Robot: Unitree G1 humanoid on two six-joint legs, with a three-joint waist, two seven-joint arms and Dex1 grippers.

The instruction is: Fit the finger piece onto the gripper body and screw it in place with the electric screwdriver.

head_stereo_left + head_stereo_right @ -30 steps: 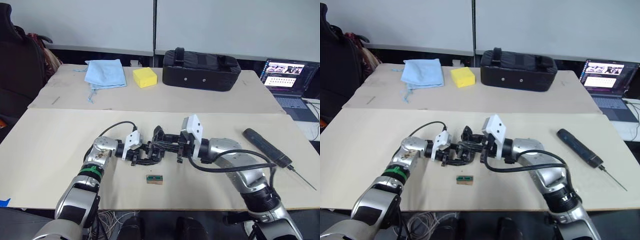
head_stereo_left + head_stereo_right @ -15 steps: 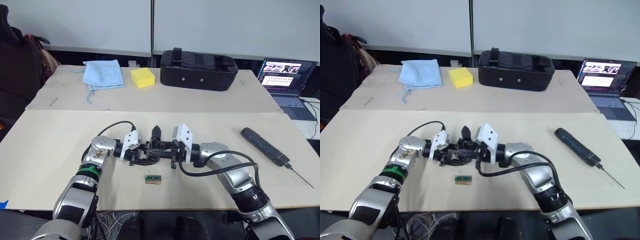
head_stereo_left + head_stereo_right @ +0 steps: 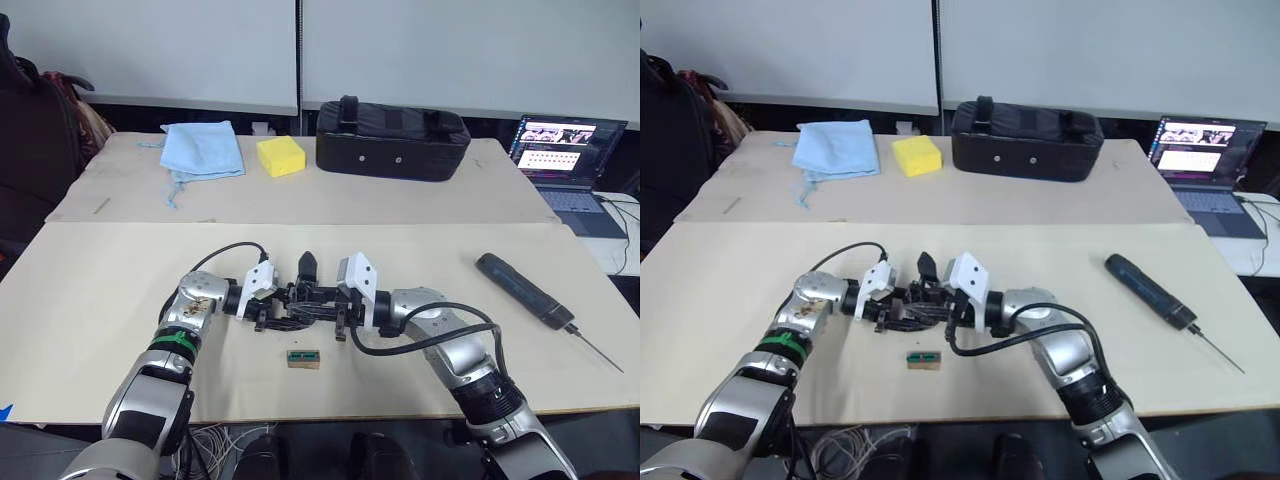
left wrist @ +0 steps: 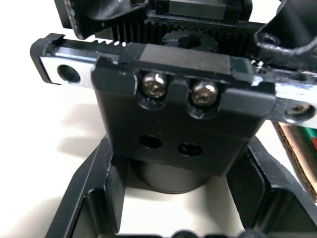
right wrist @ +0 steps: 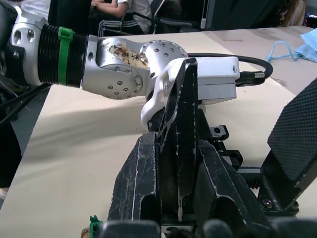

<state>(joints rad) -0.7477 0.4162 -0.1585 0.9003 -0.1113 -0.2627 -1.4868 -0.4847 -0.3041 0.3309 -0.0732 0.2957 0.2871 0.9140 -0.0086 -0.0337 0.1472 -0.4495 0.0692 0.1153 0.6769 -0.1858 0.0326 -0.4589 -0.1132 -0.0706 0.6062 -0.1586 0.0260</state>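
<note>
The gripper body (image 3: 292, 298), a small black geared part, is held just above the table by my left gripper (image 3: 272, 304), which is shut on it. In the left wrist view the gripper body (image 4: 176, 124) shows two screws and a toothed rack. My right gripper (image 3: 330, 300) is shut on the finger piece (image 5: 179, 134), a thin black wedge pressed up against the body from the right. A black tip (image 3: 308, 263) sticks up between the two grippers. The electric screwdriver (image 3: 527, 291) lies on the table at the right, away from both arms.
A small green-topped block (image 3: 303, 358) lies just in front of the grippers. On the far table are a blue cloth (image 3: 203, 148), a yellow sponge (image 3: 279, 155) and a black bag (image 3: 392, 138). A laptop (image 3: 565, 160) stands at the far right.
My right gripper has moved left with the finger piece, closing up against the gripper body in my left gripper. The left arm has hardly moved. The camera has shifted slightly.
</note>
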